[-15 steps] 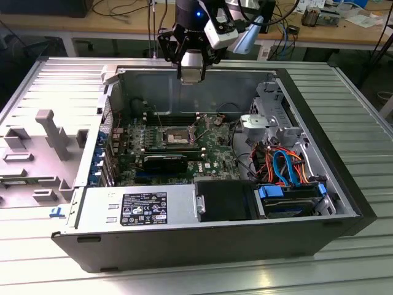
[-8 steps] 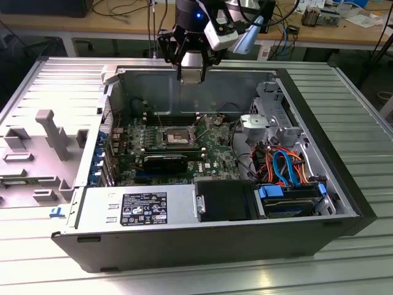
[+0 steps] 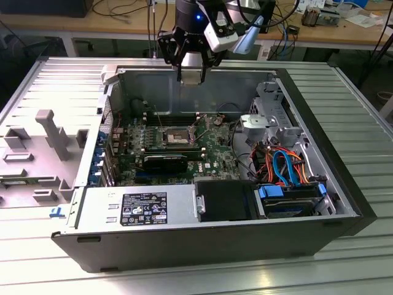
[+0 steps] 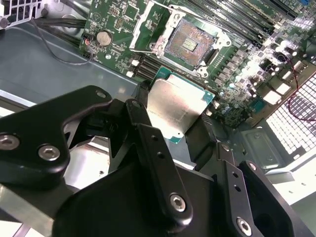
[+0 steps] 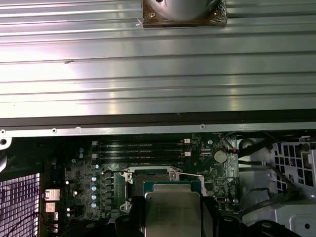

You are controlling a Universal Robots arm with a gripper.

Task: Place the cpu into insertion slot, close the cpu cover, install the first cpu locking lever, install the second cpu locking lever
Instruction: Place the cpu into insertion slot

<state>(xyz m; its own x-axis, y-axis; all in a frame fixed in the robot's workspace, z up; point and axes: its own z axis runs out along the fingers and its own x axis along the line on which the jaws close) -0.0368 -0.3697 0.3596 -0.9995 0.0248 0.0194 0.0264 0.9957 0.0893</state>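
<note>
My gripper (image 3: 191,74) hangs above the open computer case's back wall, shut on the cpu (image 4: 177,106), a flat silver-topped square with a green edge. Black fingers (image 4: 143,101) press its two opposite sides. The insertion slot (image 4: 190,43) lies on the green board below and ahead of the chip, with its tan contact field bare inside a silver rim. In the exterior view the slot (image 3: 175,134) sits mid-board, lower than the gripper and nearer to this camera. In the first wrist view the cpu (image 5: 173,212) overlaps the slot (image 5: 165,177). I can tell the cpu cover from the slot's silver rim.
Black memory slots (image 5: 140,146) run along the board beside the socket. A power supply (image 3: 141,209) fills the case front, with a drive bay and blue and orange cables (image 3: 282,166) on the exterior view's right. A grey fixture (image 3: 52,132) stands outside the case on the left.
</note>
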